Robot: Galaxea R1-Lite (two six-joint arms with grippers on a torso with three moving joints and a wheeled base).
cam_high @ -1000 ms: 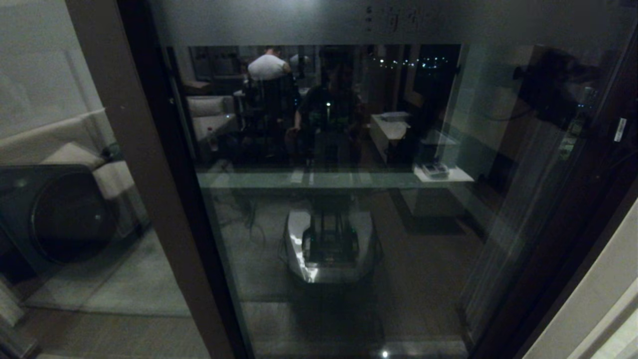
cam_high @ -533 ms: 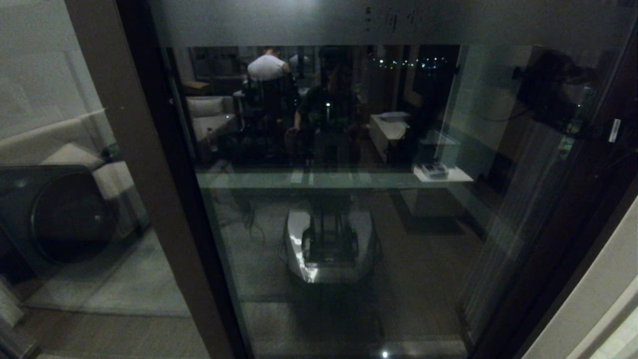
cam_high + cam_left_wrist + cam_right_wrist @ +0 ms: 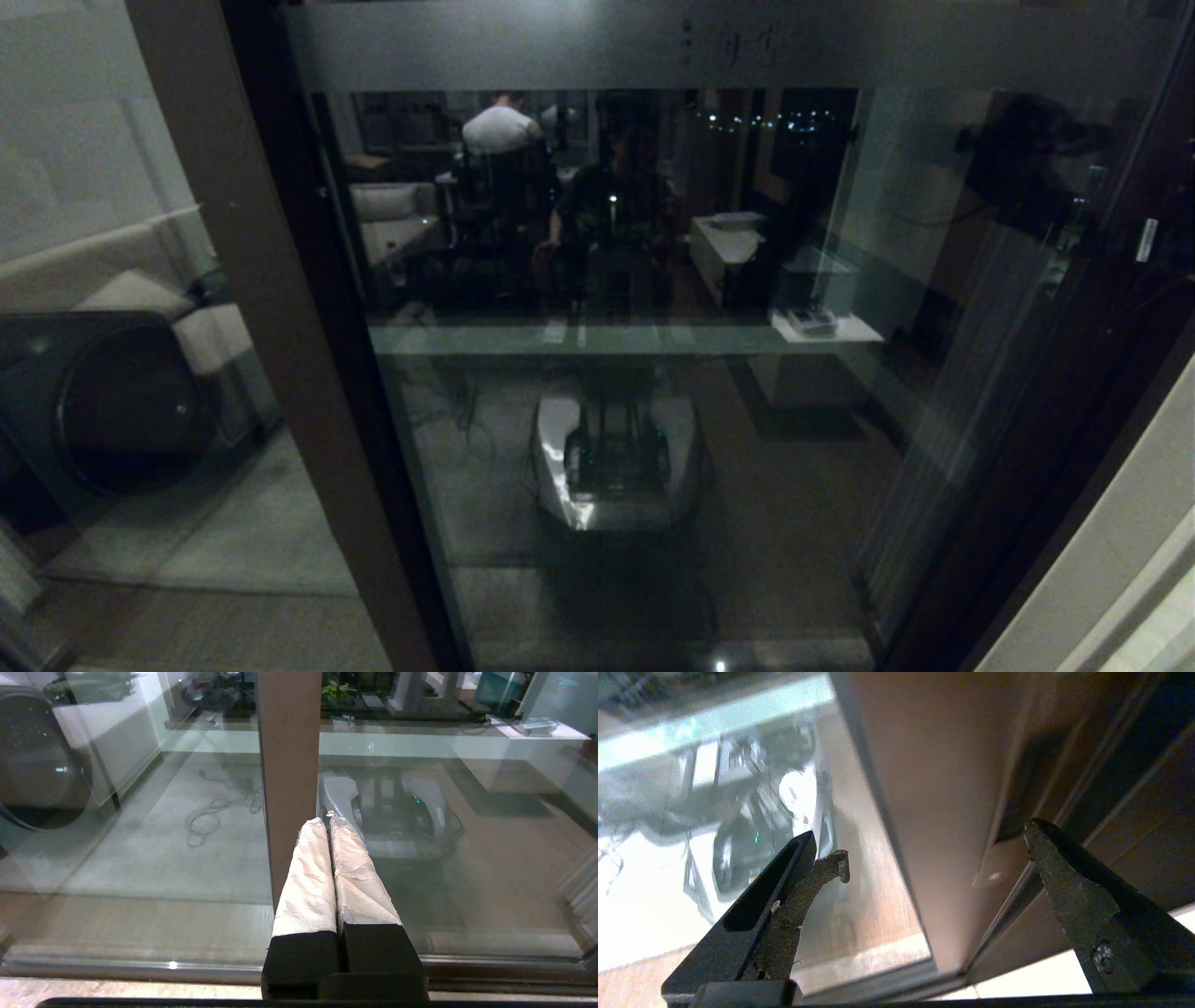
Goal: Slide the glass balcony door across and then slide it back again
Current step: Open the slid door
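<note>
The glass balcony door (image 3: 653,439) fills the head view, with a frosted top band (image 3: 523,42) and dark brown stiles (image 3: 280,327). It mirrors the room and the robot's base. My left gripper (image 3: 328,821) is shut with nothing in it. Its white-wrapped fingertips rest close to a brown upright stile (image 3: 287,756), at the stile's edge next to the glass. My right gripper (image 3: 936,847) is open and straddles the door's other brown stile (image 3: 934,779). One finger (image 3: 1057,877) sits beside a narrow dark recess (image 3: 1013,816) in that stile. Neither gripper shows clearly in the head view.
To the left is a fixed glass panel (image 3: 112,187) showing a sofa and a black box with a round front (image 3: 121,411). A pale wall edge (image 3: 1120,560) stands at the right. The floor track (image 3: 140,966) runs along the door's foot.
A small white label near the right stile has drifted a little leftward, and the frosted band sits slightly lower in the view. The left stile has barely moved.
</note>
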